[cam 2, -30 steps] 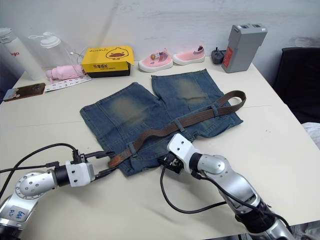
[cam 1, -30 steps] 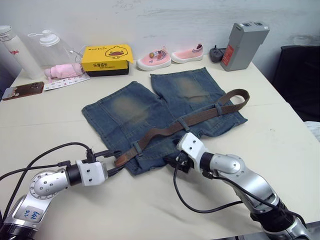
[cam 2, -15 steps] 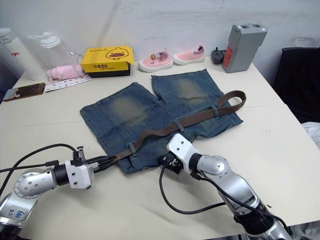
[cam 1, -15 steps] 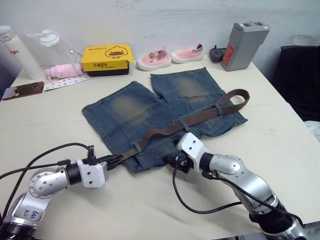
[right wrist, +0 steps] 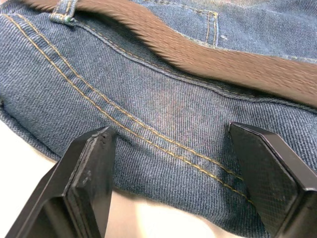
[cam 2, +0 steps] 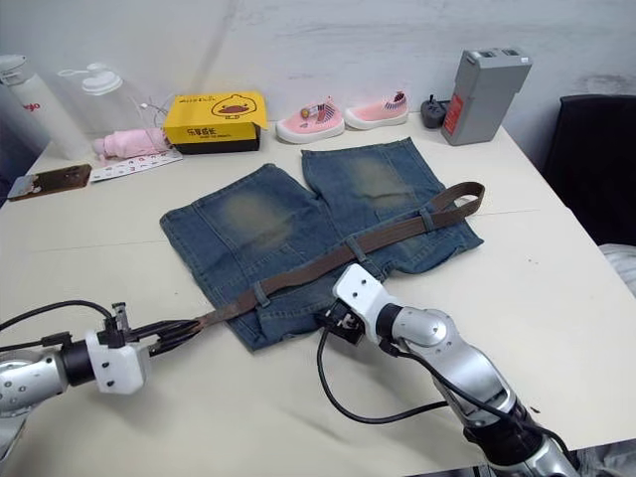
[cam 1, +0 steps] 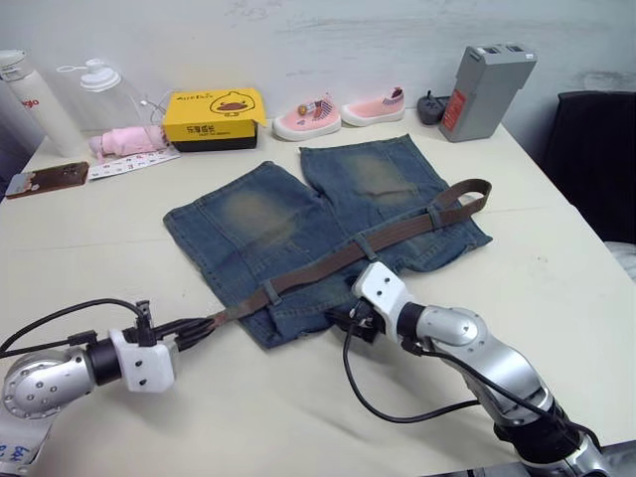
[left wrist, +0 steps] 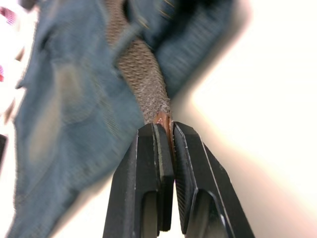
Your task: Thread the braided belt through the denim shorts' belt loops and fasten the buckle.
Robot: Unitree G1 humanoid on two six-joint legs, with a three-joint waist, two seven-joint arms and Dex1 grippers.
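The denim shorts (cam 1: 253, 219) lie flat on the table with the waistband towards me. The braided belt (cam 1: 338, 256) runs straight along the waistband under belt loops (cam 1: 268, 291) and curls back at the far right end (cam 1: 475, 189). My left gripper (cam 1: 206, 324) is off the shorts' left edge, shut on the belt's brown leather tip (left wrist: 162, 119). My right gripper (cam 1: 348, 320) stands open at the waistband's near edge, its fingers (right wrist: 94, 163) spread over the denim (right wrist: 163, 109) below the belt. I cannot make out the buckle.
Along the back stand a yellow box (cam 1: 212, 114), a pair of pink shoes (cam 1: 306, 117), a grey battery pack (cam 1: 485, 89), bottles (cam 1: 30, 99) and a phone (cam 1: 45, 180). A black chair (cam 1: 596, 159) sits past the table's right edge.
My left gripper closed on the belt tip and drew back to the left, pulling the belt straight through the loops. The right arm has stayed put.
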